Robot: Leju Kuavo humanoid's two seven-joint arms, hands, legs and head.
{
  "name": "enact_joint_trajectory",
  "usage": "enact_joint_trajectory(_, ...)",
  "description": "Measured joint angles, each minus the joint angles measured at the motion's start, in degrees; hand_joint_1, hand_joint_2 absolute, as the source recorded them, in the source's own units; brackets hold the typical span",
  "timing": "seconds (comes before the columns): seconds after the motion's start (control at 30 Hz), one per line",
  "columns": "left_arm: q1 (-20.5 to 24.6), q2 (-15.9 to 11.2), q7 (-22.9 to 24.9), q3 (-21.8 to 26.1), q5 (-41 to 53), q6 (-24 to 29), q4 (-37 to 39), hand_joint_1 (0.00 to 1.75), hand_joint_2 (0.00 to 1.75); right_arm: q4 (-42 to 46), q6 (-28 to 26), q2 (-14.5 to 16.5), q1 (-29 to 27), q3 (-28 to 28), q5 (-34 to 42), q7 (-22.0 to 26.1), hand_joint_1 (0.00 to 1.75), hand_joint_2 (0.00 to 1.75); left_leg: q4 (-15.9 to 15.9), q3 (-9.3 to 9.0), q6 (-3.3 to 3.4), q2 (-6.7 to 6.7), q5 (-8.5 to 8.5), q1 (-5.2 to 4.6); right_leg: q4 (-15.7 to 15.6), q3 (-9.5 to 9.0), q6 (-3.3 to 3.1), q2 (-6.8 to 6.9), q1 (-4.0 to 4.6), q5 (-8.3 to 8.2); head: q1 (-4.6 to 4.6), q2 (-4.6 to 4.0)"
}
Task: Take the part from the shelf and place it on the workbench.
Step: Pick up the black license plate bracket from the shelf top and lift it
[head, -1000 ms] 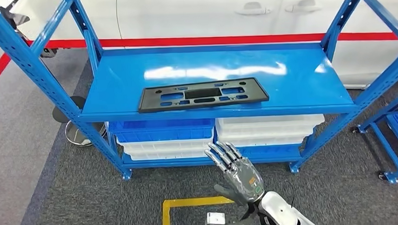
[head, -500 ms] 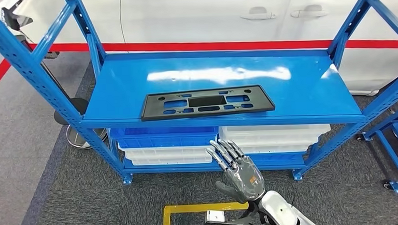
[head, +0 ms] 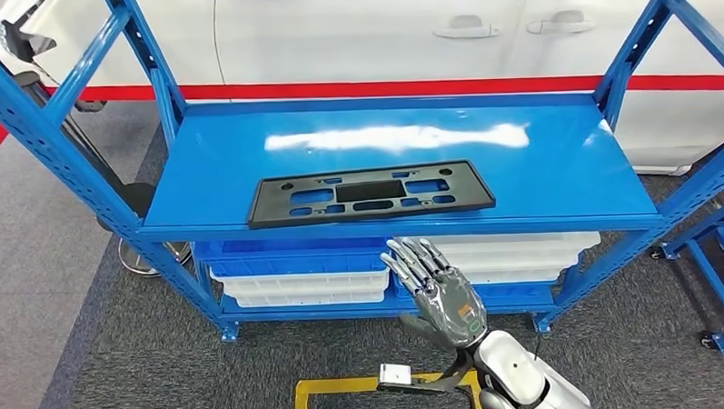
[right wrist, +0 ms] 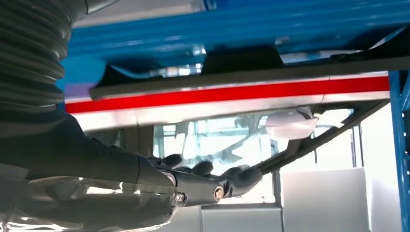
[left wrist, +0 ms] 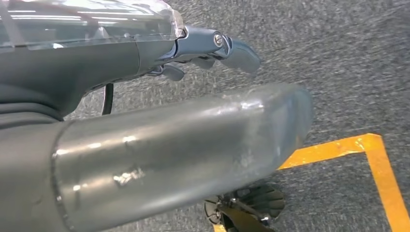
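CHANGE: I have raised the right hand (head: 445, 297) nearer the shelf (head: 557, 175) front edge | HAND: fingers apart, empty, below the edge | PART: black part (head: 369, 193) flat on shelf, untouched | LEFT: left hand (left wrist: 212, 46) state unclear | NEXT: reach remains

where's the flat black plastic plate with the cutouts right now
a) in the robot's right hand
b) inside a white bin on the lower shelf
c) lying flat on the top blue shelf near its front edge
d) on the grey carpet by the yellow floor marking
c: the flat black plastic plate with cutouts lies flat on the top blue metal shelf near its front edge, while the right hand is below it, fingers apart and holding nothing.
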State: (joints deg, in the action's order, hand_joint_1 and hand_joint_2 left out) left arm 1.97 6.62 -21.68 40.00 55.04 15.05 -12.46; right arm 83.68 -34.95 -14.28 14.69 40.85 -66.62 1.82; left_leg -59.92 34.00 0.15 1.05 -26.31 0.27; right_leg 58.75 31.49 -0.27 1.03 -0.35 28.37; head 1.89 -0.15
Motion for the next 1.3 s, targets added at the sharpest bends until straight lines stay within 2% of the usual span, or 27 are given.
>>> enact_joint_trajectory(0.07, 0.0, 0.0, 0.0, 0.0, 0.2, -0.3, 0.0, 0.0, 0.0, -0.6, 0.0, 0.0, 1.2, -0.1, -0.2, -0.1, 0.0, 1.75, 0.4, -0.2, 0.78, 0.05, 0.19, 0.09, -0.1, -0.04, 0.51, 0.04, -0.1, 0.1, 0.0, 0.0)
enact_joint_trajectory(0.13, 0.1, 0.0, 0.0, 0.0, 0.2, -0.6, 0.0, 0.0, 0.0, -1.2, 0.0, 0.2, 1.9, -0.4, -0.2, -0.2, 0.0, 1.75, 1.0, -0.71, 1.4, 0.15, 0.37, 0.37, 1.1, 0.35, 0.99, -0.04, -0.27, 0.86, 0.0, 0.0)
enact_joint_trajectory(0.3, 0.1, 0.0, -0.1, 0.0, 0.2, -0.6, 0.0, 0.0, 0.0, -1.6, 0.0, 0.4, 2.3, -0.5, -0.2, -0.2, 0.0, 1.75, 1.3, -1.0, 1.61, 0.22, 0.39, 0.48, 2.7, 1.02, 1.22, -0.16, -0.39, 1.66, -0.01, 0.0)
enact_joint_trajectory(0.37, 0.2, 0.0, -0.1, 0.0, 0.3, -0.6, 0.0, 0.0, 0.0, -1.9, 0.0, 0.5, 2.5, -0.6, -0.2, -0.2, 0.0, 1.75, 1.3, -1.06, 1.8, 0.22, 0.31, 0.47, 5.7, 2.71, 1.39, -0.23, -0.55, 2.94, -0.01, 0.0)
enact_joint_trajectory(0.4, 0.2, 0.0, -0.1, 0.0, 0.3, -0.7, 0.0, 0.0, 0.0, -2.3, 0.1, 0.5, 2.6, -0.6, -0.3, -0.3, 0.0, 1.75, 1.3, -1.16, 1.94, 0.26, 0.19, 0.47, 9.0, 4.62, 1.56, -0.28, -0.71, 4.07, -0.01, 0.0)
enact_joint_trajectory(0.43, 0.2, -0.1, -0.1, 0.0, 0.3, -0.7, 0.0, 0.0, 0.0, -2.9, 0.3, 0.6, 2.6, -0.6, -0.3, -0.3, 0.0, 1.75, 1.3, -1.46, 2.02, 0.37, -0.09, 0.47, 11.9, 6.75, 1.74, -0.31, -0.94, 4.17, -0.01, 0.0)
enact_joint_trajectory(0.5, 0.3, -0.1, -0.1, 0.1, 0.3, -0.9, 0.0, 0.0, 0.0, -4.1, 0.6, 0.6, 3.0, -0.6, -0.4, -0.5, 0.0, 1.75, 1.3, -2.53, 1.4, 0.64, -1.21, 0.45, 8.4, 6.83, 1.58, -0.09, -1.13, 0.08, -0.01, 0.0)
enact_joint_trajectory(0.53, 0.2, -0.2, -0.1, 0.2, 0.3, -1.0, 0.0, 0.0, 0.0, -4.6, 0.7, 0.6, 3.2, -0.6, -0.5, -0.5, 0.0, 1.75, 1.4, -3.0, 0.85, 0.72, -1.78, 0.43, 4.5, 5.6, 1.3, 0.01, -1.02, -2.22, -0.01, 0.0)
enact_joint_trajectory(0.57, 0.3, -0.2, -0.1, 0.2, 0.4, -1.1, 0.0, 0.0, 0.0, -4.9, 0.8, 0.7, 3.4, -0.6, -0.6, -0.5, 0.0, 1.75, 1.6, -3.38, 0.25, 0.69, -2.23, 0.43, 0.8, 4.0, 0.88, 0.07, -0.81, -3.52, -0.01, 0.0)
enact_joint_trajectory(0.63, 0.3, -0.2, -0.1, 0.2, 0.4, -1.2, 0.0, 0.0, 0.0, -5.1, 0.8, 0.7, 3.5, -0.6, -0.6, -0.5, 0.0, 1.75, 1.4, -3.82, -0.59, 0.45, -2.83, 0.46, -0.3, 3.0, 0.25, 0.02, -0.81, -2.9, -0.01, 0.0)
enact_joint_trajectory(0.67, 0.4, -0.3, -0.2, 0.2, 0.4, -1.2, 0.0, 0.0, 0.0, -5.2, 0.8, 0.5, 3.6, -0.6, -0.7, -0.5, 0.0, 1.75, 0.1, -3.48, -0.86, 0.29, -3.59, 0.47, -0.7, 2.49, -0.1, 0.1, -0.88, -2.76, -0.01, 0.0)
enact_joint_trajectory(0.7, 0.4, -0.3, -0.2, 0.2, 0.4, -1.2, 0.0, 0.0, 0.0, -5.2, 0.8, 0.4, 3.6, -0.6, -0.7, -0.6, 0.0, 1.75, -2.3, -2.39, -1.04, 0.16, -4.8, 0.48, -1.1, 1.97, -0.45, 0.25, -0.92, -2.61, 0.0, 0.0)
enact_joint_trajectory(0.77, 0.4, -0.3, -0.2, 0.2, 0.6, -1.2, 0.0, 0.0, 0.0, -5.4, 0.9, 0.1, 3.6, -0.6, -0.9, -0.8, 0.0, 1.75, -9.7, 1.82, -1.19, -0.01, -7.73, 0.47, -1.1, 1.29, -1.07, 0.5, -0.59, -2.08, 0.0, 0.0)
enact_joint_trajectory(0.8, 0.4, -0.4, -0.2, 0.3, 0.7, -1.2, 0.0, 0.0, 0.0, -5.5, 0.9, 0.0, 3.6, -0.5, -1.0, -0.9, 0.0, 1.75, -12.8, 3.9, -1.23, -0.03, -8.42, 0.46, -1.1, 1.0, -1.24, 0.54, -0.43, -1.8, 0.01, 0.0)
enact_joint_trajectory(0.83, 0.2, -0.4, -0.2, 0.3, 0.9, -1.2, 0.0, 0.0, 0.0, -5.7, 1.0, 0.0, 3.6, -0.5, -1.1, -1.0, 0.0, 1.75, -14.2, 5.27, -1.23, -0.04, -7.99, 0.45, -1.1, 0.64, -1.32, 0.52, -0.3, -1.48, 0.01, 0.0)
enact_joint_trajectory(0.87, 0.2, -0.5, -0.2, 0.3, 1.0, -1.2, 0.0, 0.0, 0.0, -5.8, 1.0, 0.0, 3.6, -0.5, -1.1, -1.1, 0.0, 1.75, -13.5, 5.65, -1.17, -0.04, -6.38, 0.44, -1.1, 0.19, -1.32, 0.48, -0.21, -1.11, 0.01, 0.0)
enact_joint_trajectory(0.93, 0.1, -0.6, -0.2, 0.3, 1.3, -1.2, 0.0, 0.0, 0.0, -6.0, 1.0, 0.0, 3.6, -0.5, -1.2, -1.3, 0.0, 1.75, -7.0, 3.95, -0.76, 0.03, -1.18, 0.38, -1.0, -0.84, -1.14, 0.4, -0.12, -0.29, 0.0, 0.0)
enact_joint_trajectory(0.97, 0.1, -0.6, -0.2, 0.3, 1.4, -1.2, 0.0, 0.0, 0.0, -6.1, 1.1, 0.0, 3.7, -0.5, -1.2, -1.4, 0.0, 1.75, -3.5, 2.71, -0.48, 0.1, 0.72, 0.29, -0.9, -1.21, -0.91, 0.32, 0.04, 0.16, 0.0, 0.0)
enact_joint_trajectory(1.0, 0.0, -0.7, -0.3, 0.3, 1.6, -1.3, 0.0, 0.0, 0.0, -6.2, 1.1, 0.0, 3.8, -0.6, -1.2, -1.5, 0.0, 1.75, -1.0, 1.86, -0.19, 0.17, 1.81, 0.17, -0.8, -1.41, -0.68, 0.24, 0.15, 0.49, -0.01, 0.0)
enact_joint_trajectory(1.07, 0.0, -0.8, -0.4, 0.3, 1.9, -1.4, 0.0, 0.0, 0.0, -6.5, 1.3, 0.0, 4.0, -0.7, -1.3, -1.7, 0.0, 1.75, 0.5, 1.3, 0.31, 0.24, 1.85, -0.14, -0.7, -1.47, -0.13, 0.09, 0.31, 0.87, 0.0, 0.0)
enact_joint_trajectory(1.17, 0.1, -0.7, -0.5, 0.3, 2.2, -1.5, 0.0, 0.0, 0.0, -6.9, 1.3, 0.2, 4.3, -1.1, -1.5, -2.0, 0.0, 1.75, 1.3, 0.68, 1.16, 0.26, 1.84, 0.2, 0.0, -1.39, 0.68, -0.03, 0.08, 1.71, -0.01, 0.0)
enact_joint_trajectory(1.23, 0.3, -0.7, -0.6, 0.3, 2.5, -1.5, 0.0, 0.0, 0.0, -7.4, 1.4, 0.6, 4.6, -1.4, -1.6, -2.2, 0.0, 1.75, 1.8, 0.05, 1.7, 0.29, 1.77, 0.48, 4.9, 1.06, 1.23, -0.24, -0.3, 3.92, -0.01, 0.0)
enact_joint_trajectory(1.3, 0.5, -0.7, -0.6, 0.3, 2.7, -1.5, 0.0, 0.0, 0.0, -8.4, 1.6, 1.0, 4.8, -1.7, -1.8, -2.5, 0.0, 1.75, 1.8, -0.22, 1.99, 0.34, 1.48, 0.51, 12.2, 5.55, 1.72, -0.36, -0.74, 6.17, -0.01, 0.0)
